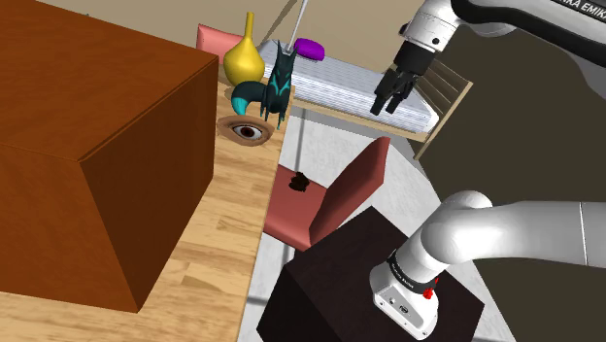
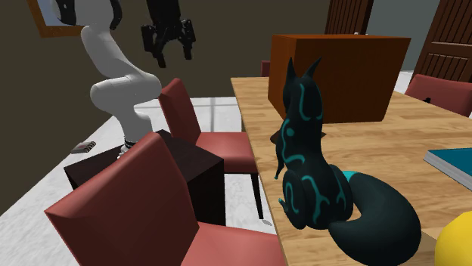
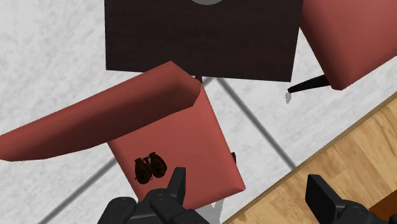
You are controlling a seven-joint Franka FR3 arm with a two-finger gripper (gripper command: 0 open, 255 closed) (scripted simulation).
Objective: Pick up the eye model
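Hovering tool [image 1: 387, 109], spread wide, above chair [image 1: 335, 189]

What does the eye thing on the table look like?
The eye model is a low brown oval with a pale eye and a dark centre, facing up. It lies on the wooden table near its edge, beside the big brown box and close to the black and teal animal figure. Nothing holds it.

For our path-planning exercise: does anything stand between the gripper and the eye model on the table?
Nothing visible does. The open gripper hangs in the air beside the table; the fox figurine stands close beside the eye model.
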